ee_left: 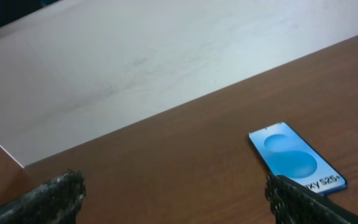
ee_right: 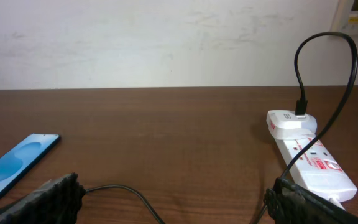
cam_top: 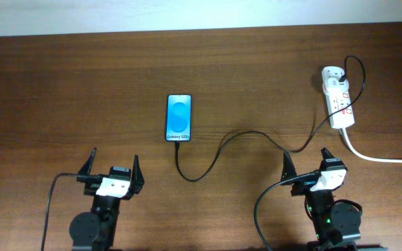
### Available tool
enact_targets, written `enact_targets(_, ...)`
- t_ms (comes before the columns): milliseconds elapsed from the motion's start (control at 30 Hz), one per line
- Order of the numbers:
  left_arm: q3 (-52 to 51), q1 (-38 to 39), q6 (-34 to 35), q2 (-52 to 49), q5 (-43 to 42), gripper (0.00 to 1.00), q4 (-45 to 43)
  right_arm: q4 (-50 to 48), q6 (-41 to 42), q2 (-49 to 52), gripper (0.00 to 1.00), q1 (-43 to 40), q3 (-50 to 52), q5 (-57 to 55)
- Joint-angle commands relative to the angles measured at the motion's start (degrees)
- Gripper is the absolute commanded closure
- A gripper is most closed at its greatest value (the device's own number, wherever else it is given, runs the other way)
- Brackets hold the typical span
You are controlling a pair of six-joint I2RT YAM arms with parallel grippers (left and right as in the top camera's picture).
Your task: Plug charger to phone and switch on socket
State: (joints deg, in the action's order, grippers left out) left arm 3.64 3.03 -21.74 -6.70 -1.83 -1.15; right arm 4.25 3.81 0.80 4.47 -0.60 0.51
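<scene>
The phone [cam_top: 179,117] lies flat on the table, blue screen up, its "Galaxy S25" end toward me; it also shows in the left wrist view [ee_left: 296,158] and the right wrist view [ee_right: 16,165]. The thin black charger cable [cam_top: 222,145] runs from the phone's near end, loops, and goes right to a white adapter on the socket [cam_top: 338,96], also seen in the right wrist view [ee_right: 309,158]. Whether the plug tip sits in the phone I cannot tell. My left gripper [cam_top: 112,171] and right gripper [cam_top: 307,167] are open and empty near the front edge.
The socket's thick white cord [cam_top: 382,159] trails right off the table. A pale wall [ee_right: 166,43] stands behind the table's far edge. The robots' black cables [cam_top: 260,209] hang from the grippers.
</scene>
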Motion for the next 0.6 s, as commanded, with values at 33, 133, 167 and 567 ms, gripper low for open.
enact_targets(33, -3.17, -0.35, -1.11, 4.57, 0.72, 0.01, 1.14, 0.28, -0.39, -0.59, 0.02, -0.33, 0.28, 0.52)
enact_targets(133, -3.17, -0.35, -1.09, 6.49, 0.57, 0.01, 2.97, 0.28, -0.39, -0.59, 0.02, -0.33, 0.28, 0.52)
enact_targets(167, -3.17, -0.35, -1.09, 6.45, 0.57, 0.01, 3.19, 0.26, -0.39, -0.59, 0.02, -0.33, 0.28, 0.52)
enact_targets(567, -3.13, -0.04, 0.44, 6.4, 0.59, 0.01, 5.9, 0.28, -0.39, -0.59, 0.02, -0.33, 0.28, 0.52)
